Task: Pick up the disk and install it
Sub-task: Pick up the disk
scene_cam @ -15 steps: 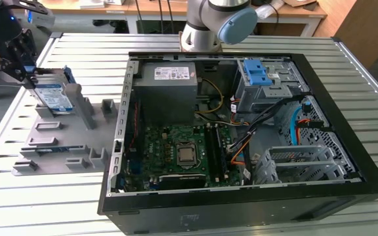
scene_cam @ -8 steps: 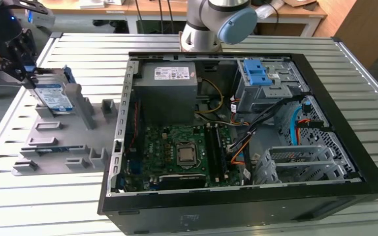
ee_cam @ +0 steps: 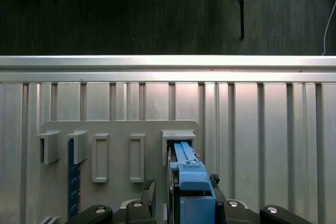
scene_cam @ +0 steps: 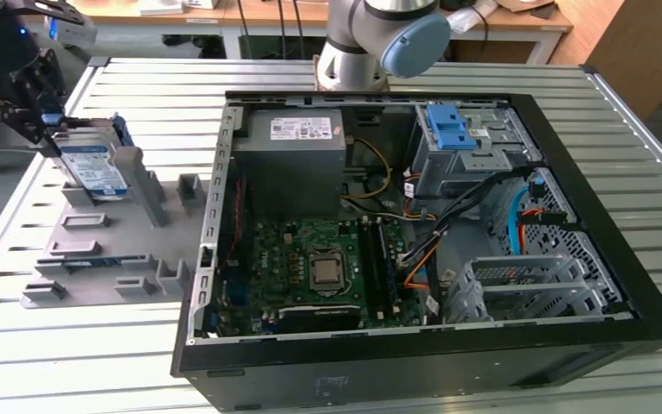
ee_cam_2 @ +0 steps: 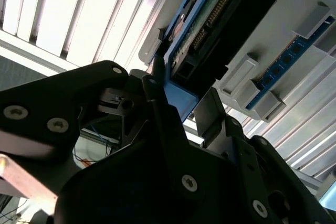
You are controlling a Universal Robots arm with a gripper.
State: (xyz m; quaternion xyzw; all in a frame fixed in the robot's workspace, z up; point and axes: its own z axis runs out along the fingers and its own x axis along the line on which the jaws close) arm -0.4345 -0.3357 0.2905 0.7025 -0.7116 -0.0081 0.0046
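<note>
The disk (scene_cam: 90, 166), silver with a blue-and-white label and a blue carrier, stands on edge in a slot of the grey fixture (scene_cam: 101, 250) at the exterior view's left. My gripper (scene_cam: 51, 134) is at the disk's far end. In both wrist views the blue carrier end (ee_cam: 191, 192) (ee_cam_2: 178, 100) lies between my fingers. One finger (ee_cam: 149, 191) stands a small gap off the disk's side and the other (ee_cam: 215, 181) is close against the carrier. The gripper (ee_cam: 182, 188) (ee_cam_2: 181, 98) is open around the disk, which still rests in its slot.
The open computer case (scene_cam: 607, 207) fills the table's middle and right, with a grey power supply (scene_cam: 290, 142), a motherboard (scene_cam: 320, 267) and a blue-latched drive bay (scene_cam: 452, 129). A blue memory stick (ee_cam: 73, 182) sits in the fixture. The arm's base (scene_cam: 371, 43) stands behind the case.
</note>
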